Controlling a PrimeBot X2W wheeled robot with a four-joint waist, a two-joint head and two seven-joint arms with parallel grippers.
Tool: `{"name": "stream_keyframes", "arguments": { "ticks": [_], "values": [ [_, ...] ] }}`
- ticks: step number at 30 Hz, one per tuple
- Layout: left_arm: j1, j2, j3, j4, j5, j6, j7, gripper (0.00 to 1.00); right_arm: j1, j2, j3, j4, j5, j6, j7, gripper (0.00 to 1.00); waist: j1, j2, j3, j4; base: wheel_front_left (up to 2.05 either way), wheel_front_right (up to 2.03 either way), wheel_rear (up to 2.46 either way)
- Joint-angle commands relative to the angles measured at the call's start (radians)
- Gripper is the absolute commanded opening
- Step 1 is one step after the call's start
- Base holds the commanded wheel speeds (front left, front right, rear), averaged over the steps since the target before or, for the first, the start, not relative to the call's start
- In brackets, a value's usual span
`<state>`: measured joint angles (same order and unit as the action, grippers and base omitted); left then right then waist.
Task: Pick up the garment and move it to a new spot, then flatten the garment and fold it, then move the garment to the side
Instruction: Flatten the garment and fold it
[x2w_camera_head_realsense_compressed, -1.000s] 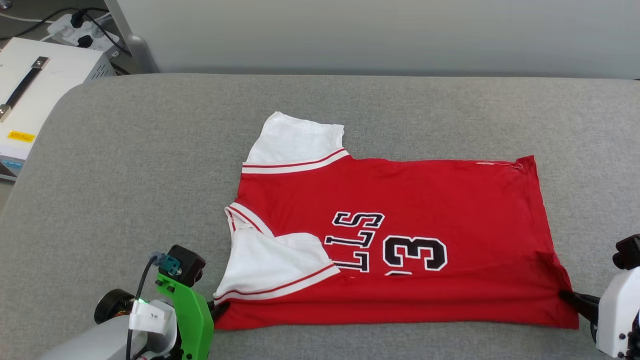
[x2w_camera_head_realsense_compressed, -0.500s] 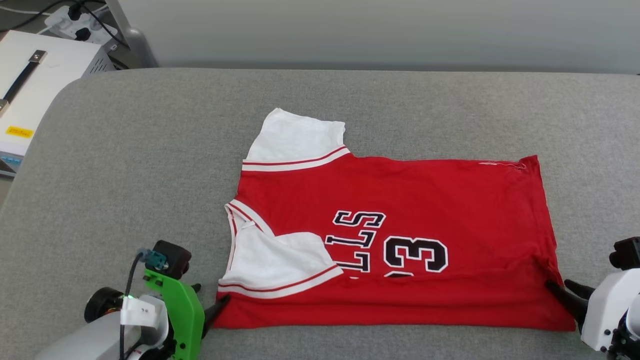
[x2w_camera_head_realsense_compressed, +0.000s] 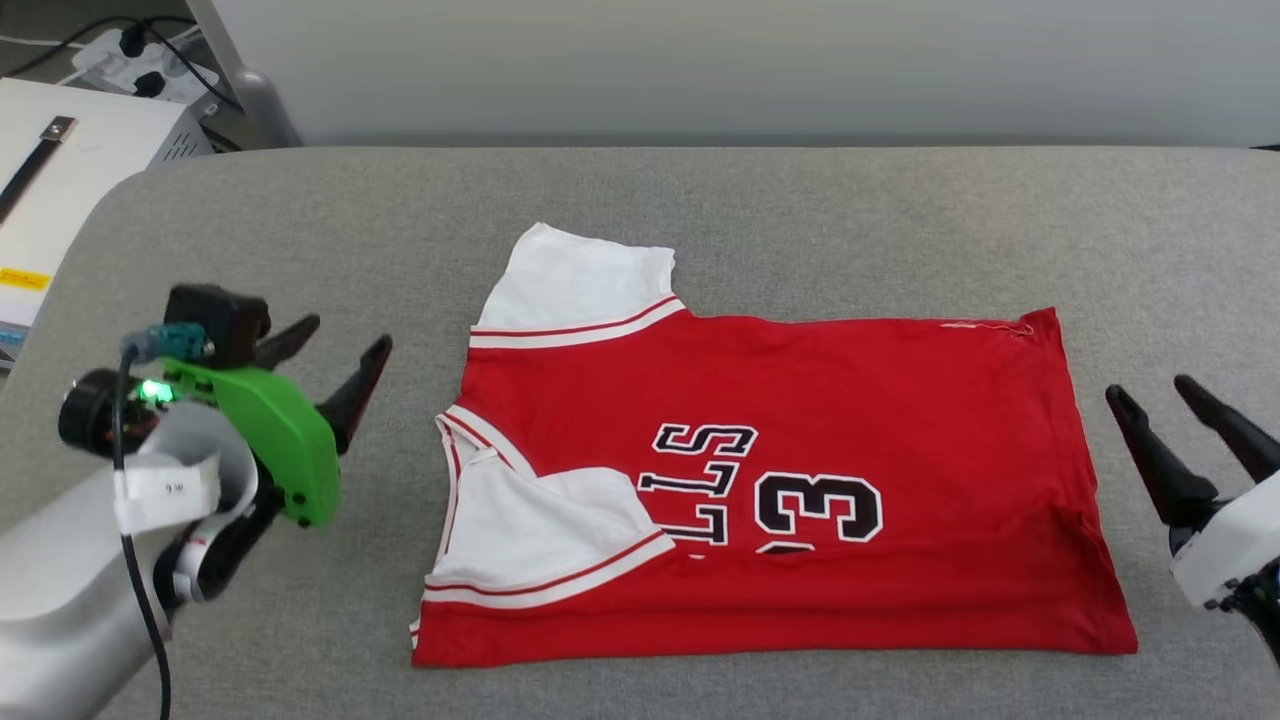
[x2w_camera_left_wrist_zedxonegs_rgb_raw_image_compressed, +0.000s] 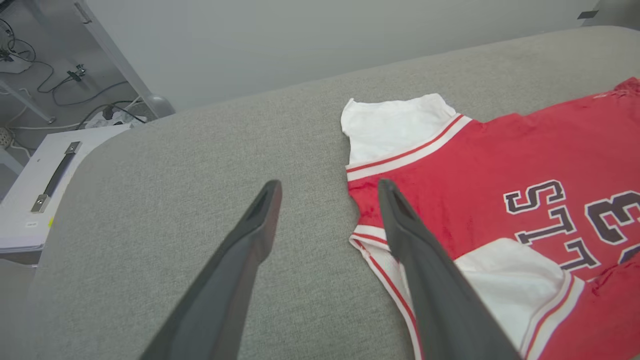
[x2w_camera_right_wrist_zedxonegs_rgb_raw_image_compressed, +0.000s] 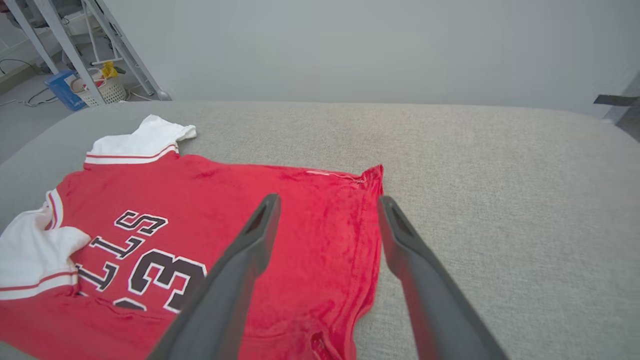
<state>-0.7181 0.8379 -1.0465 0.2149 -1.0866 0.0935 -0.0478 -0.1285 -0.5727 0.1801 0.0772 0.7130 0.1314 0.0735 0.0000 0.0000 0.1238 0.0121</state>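
Red jersey-style T-shirt with white sleeves (x2w_camera_head_realsense_compressed: 780, 400) lies flat mid grey fabric surface (x2w_camera_head_realsense_compressed: 300, 230), collar end to robot's left, near long edge folded up over part of navy lettering (x2w_camera_head_realsense_compressed: 820, 508). Left gripper (x2w_camera_head_realsense_compressed: 347, 332): fingers spread wide, empty, off the collar side. Right gripper (x2w_camera_head_realsense_compressed: 1150, 387): wide too, empty, beside the hem. Neither touches cloth.

A: Bearing it all?
B: Was a grey cloth-covered top (x2w_camera_head_realsense_compressed: 760, 200), rounded at its corner beyond the left fingers (x2w_camera_head_realsense_compressed: 355, 390).
A: Anything on it?
B: Held one red garment (x2w_camera_head_realsense_compressed: 800, 380), spread flat between the left fingers and the right fingers (x2w_camera_head_realsense_compressed: 1150, 460), touching neither; white sleeve nearer the left fingers turned onto the lettering.
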Motion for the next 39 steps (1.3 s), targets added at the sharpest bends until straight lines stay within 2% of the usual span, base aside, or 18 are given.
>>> {"name": "stream_keyframes", "arguments": {
  "ticks": [1, 7, 11, 13, 19, 22, 26, 34, 39],
  "values": [
    [-0.038, -0.011, 0.007, 0.005, 0.020, 0.005, -0.002, 1.00, -0.017, 0.016, -0.015, -0.023, -0.022, -0.001, -0.019, 1.00, 0.0000, 0.0000, 0.031, -0.015, 0.00, 0.00, 0.00],
    [-0.215, -0.063, 0.034, 0.067, 0.061, -0.031, 0.036, 1.00, -0.038, 0.092, -0.086, -0.141, -0.140, -0.001, -0.080, 1.00, 0.0000, 0.0000, 0.122, -0.050, 0.00, 0.00, 0.00],
    [-0.342, -0.111, 0.046, 0.149, 0.062, -0.075, 0.096, 1.00, -0.055, 0.136, -0.110, -0.203, -0.193, -0.001, -0.078, 1.00, 0.0000, 0.0000, 0.183, -0.071, 0.00, 0.00, 0.00],
    [-0.437, -0.145, 0.045, 0.225, 0.043, -0.130, 0.181, 1.00, -0.070, 0.153, -0.106, -0.242, -0.218, -0.001, -0.059, 1.00, 0.0000, 0.0000, 0.233, -0.092, 0.00, 0.00, 0.00],
    [-0.595, -0.198, 0.020, 0.367, -0.039, -0.194, 0.459, 1.00, -0.104, 0.173, -0.096, -0.282, -0.238, -0.001, -0.030, 1.00, 0.0000, 0.0000, 0.328, -0.134, 0.00, 0.00, 0.00],
    [-0.653, -0.214, 0.005, 0.420, -0.070, -0.206, 0.584, 1.00, -0.120, 0.178, -0.091, -0.287, -0.238, -0.001, -0.024, 1.00, 0.0000, 0.0000, 0.370, -0.152, 0.00, 0.00, 0.00],
    [-0.702, -0.230, -0.014, 0.482, -0.085, -0.211, 0.689, 1.00, -0.139, 0.182, -0.084, -0.289, -0.235, -0.001, -0.023, 1.00, 0.0000, 0.0000, 0.416, -0.169, 0.00, 0.00, 0.00],
    [-0.710, -0.254, -0.050, 0.575, -0.080, -0.218, 0.740, 1.00, -0.168, 0.188, -0.065, -0.270, -0.229, -0.001, -0.037, 1.00, 0.0000, 0.0000, 0.463, -0.188, 0.00, 0.00, 0.00],
    [-0.687, -0.256, -0.086, 0.584, -0.080, -0.222, 0.770, 1.00, -0.167, 0.182, -0.066, -0.253, -0.223, -0.001, -0.046, 1.00, 0.0000, 0.0000, 0.464, -0.183, 0.00, 0.00, 0.00]
  ]
}}
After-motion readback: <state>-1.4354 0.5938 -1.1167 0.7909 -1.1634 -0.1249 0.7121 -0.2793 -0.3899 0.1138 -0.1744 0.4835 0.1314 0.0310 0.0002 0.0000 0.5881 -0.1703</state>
